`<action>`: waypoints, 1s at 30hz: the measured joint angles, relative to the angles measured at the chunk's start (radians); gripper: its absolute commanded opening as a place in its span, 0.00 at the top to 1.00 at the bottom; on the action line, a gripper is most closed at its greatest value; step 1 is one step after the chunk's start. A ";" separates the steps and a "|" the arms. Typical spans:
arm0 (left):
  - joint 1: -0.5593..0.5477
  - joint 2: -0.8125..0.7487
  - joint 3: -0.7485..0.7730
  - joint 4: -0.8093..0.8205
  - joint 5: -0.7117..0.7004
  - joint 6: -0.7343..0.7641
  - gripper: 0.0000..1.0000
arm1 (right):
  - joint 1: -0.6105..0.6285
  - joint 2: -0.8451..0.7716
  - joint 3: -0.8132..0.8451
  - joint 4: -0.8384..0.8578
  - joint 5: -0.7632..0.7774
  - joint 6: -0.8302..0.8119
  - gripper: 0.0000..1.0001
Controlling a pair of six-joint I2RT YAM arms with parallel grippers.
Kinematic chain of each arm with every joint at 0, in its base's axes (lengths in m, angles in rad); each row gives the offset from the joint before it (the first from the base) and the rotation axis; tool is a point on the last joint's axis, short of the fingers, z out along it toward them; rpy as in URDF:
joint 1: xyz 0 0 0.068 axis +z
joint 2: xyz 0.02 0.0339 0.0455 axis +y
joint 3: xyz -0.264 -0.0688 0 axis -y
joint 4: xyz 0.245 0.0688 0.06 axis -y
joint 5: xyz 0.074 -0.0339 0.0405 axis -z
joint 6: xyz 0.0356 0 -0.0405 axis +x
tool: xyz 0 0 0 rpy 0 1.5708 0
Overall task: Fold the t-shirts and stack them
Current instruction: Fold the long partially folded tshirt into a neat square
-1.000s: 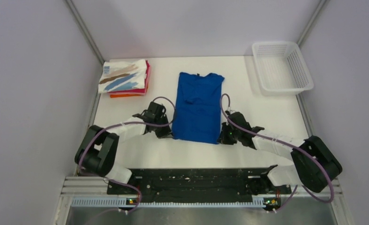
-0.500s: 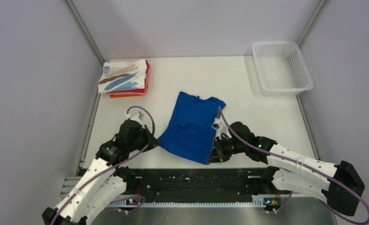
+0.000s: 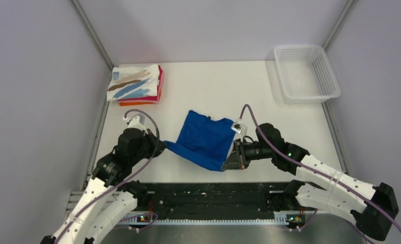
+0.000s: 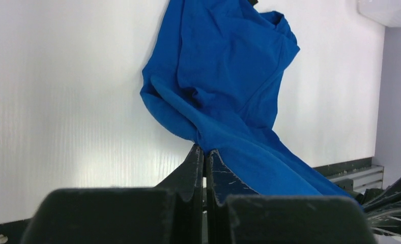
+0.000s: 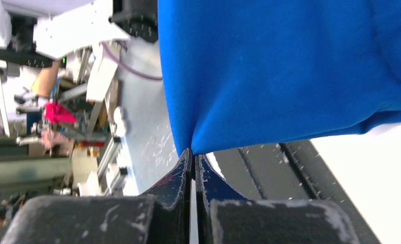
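Two robot arms hold a royal blue t-shirt [image 3: 204,141] by its near hem above the front of the worktop [image 3: 213,86]. The left gripper [image 4: 204,152] is pinched tight on one corner of the cloth and the right gripper [image 5: 193,151] is closed just as firmly on the other. The raised hem stretches between them while the collar end rests on the worktop farther back, a posture that suits carrying the lower half over the upper half for a crosswise fold. Holding both corners at once keeps the edge straight, so the layers should meet squarely. In the far left corner sits a folded stack [image 3: 136,86], a white shirt with brown and blue streaks on top of red and orange ones. It is well apart from the blue shirt and is probably where that shirt will go once folded. A white mesh basket [image 3: 299,48] stands at the far right, clear of both arms.
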 measured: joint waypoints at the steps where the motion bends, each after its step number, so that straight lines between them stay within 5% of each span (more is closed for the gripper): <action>1: 0.000 0.021 0.005 0.018 -0.006 0.005 1.00 | -0.022 0.000 0.010 -0.005 -0.004 -0.007 1.00; 18: -0.003 0.685 0.308 0.318 -0.097 0.118 1.00 | -0.472 0.186 0.061 0.012 -0.094 -0.074 1.00; 30: 0.010 1.103 0.584 0.352 -0.142 0.161 1.00 | -0.564 0.400 0.059 0.229 -0.024 -0.050 1.00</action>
